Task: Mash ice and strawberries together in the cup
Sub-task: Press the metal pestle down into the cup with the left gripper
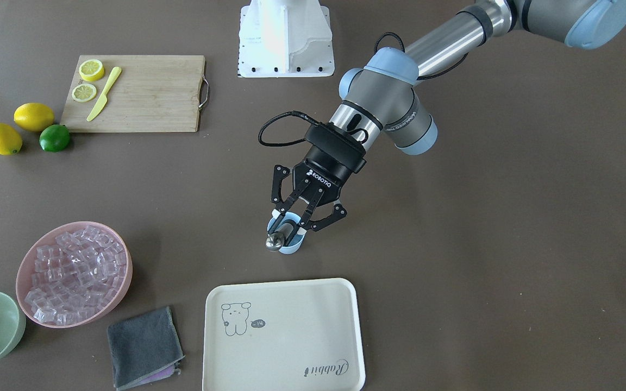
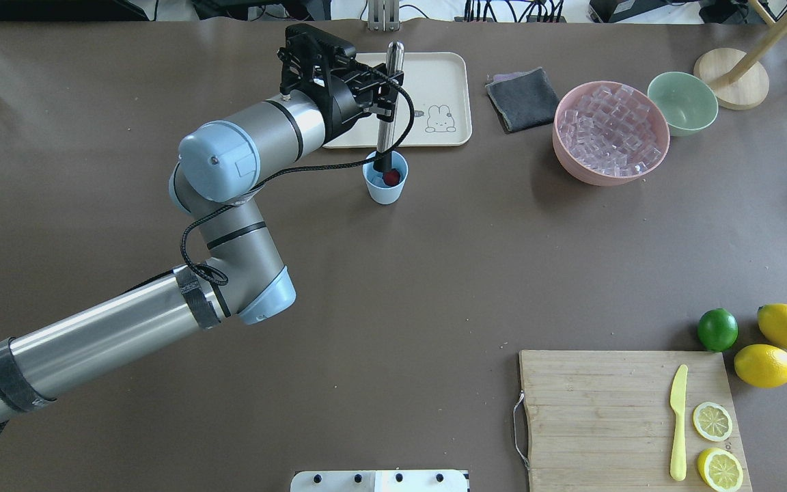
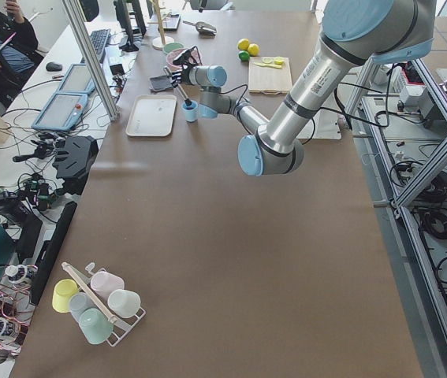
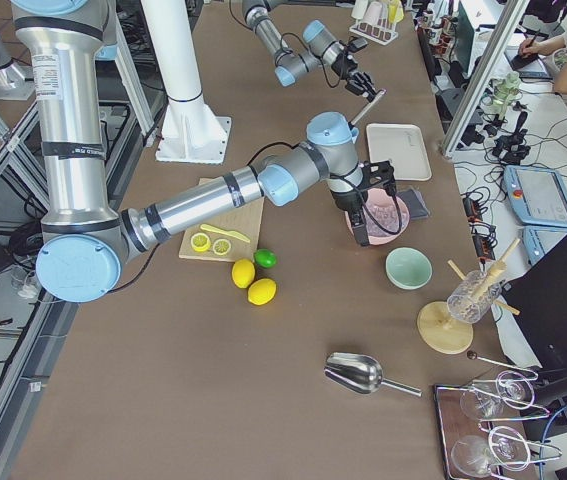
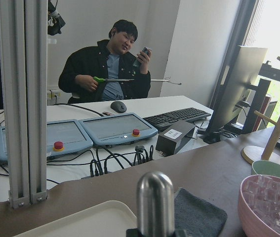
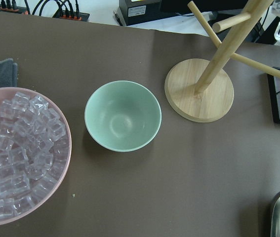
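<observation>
The light-blue cup [image 2: 385, 191] stands on the brown table just in front of the cream tray. A red strawberry [image 2: 392, 178] lies inside it. My left gripper [image 1: 293, 216] is shut on a metal muddler [image 2: 389, 89] that stands upright with its lower end in the cup, beside the strawberry. The muddler's rounded top [image 5: 154, 195] fills the bottom of the left wrist view. Clear ice cubes [image 2: 611, 126] are heaped in the pink bowl [image 2: 564, 154]; whether any lie in the cup is hidden. My right gripper [image 4: 368, 218] hangs high near the pink bowl; it is open.
The cream tray [image 1: 286, 336] and a grey cloth [image 1: 144, 347] lie near the cup [image 1: 293, 245]. A mint-green bowl [image 6: 122, 116] and a wooden rack base [image 6: 199, 91] sit beyond the pink bowl. A cutting board [image 1: 144, 92] holds lemon slices and a yellow knife; lemons and a lime lie beside it.
</observation>
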You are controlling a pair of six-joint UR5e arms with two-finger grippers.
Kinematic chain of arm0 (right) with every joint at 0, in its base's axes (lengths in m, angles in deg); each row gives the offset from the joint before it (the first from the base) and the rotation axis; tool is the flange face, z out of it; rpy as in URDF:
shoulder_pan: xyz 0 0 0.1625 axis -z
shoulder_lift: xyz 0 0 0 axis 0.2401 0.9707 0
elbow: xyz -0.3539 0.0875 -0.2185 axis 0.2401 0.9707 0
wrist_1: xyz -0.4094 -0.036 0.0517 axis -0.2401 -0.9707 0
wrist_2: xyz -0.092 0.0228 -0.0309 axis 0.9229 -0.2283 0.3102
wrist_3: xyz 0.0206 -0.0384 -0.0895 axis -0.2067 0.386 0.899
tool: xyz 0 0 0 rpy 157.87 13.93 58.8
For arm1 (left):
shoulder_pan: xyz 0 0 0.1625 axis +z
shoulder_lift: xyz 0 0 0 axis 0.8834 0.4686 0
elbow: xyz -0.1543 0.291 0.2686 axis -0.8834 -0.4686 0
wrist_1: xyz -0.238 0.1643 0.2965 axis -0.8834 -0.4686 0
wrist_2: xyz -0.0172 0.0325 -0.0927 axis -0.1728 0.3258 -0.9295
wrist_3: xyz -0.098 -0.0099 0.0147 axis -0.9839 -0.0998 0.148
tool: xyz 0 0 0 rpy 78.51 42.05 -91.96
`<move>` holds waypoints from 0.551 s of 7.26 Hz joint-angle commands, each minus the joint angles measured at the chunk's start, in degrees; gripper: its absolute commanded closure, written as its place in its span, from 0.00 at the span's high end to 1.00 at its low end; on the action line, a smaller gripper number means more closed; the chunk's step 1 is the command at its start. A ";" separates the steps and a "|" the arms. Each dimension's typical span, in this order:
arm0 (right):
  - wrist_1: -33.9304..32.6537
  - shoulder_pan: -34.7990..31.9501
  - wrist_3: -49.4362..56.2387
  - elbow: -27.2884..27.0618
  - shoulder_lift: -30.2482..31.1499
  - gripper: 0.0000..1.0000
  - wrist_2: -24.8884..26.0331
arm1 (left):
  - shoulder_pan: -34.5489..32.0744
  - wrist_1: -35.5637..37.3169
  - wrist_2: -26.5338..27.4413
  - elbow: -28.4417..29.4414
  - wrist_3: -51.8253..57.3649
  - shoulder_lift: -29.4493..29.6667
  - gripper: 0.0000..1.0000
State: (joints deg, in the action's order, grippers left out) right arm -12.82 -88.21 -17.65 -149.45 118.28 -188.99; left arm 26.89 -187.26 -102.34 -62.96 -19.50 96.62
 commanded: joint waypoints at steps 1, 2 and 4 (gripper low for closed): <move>0.00 0.05 0.00 -0.06 0.36 1.00 -0.08 | 0.45 0.00 0.11 0.64 -0.03 -0.02 0.00; 0.00 0.05 0.09 -0.06 0.37 1.00 -0.08 | 0.45 0.00 0.11 0.99 -0.03 0.06 0.00; 0.00 0.05 0.00 -0.06 0.45 1.00 -0.08 | 0.80 0.00 0.38 1.43 -0.12 0.24 0.00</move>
State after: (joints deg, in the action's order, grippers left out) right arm -12.81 -88.16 -17.59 -149.51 118.69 -189.07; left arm 27.58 -187.26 -102.09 -61.83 -19.60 96.76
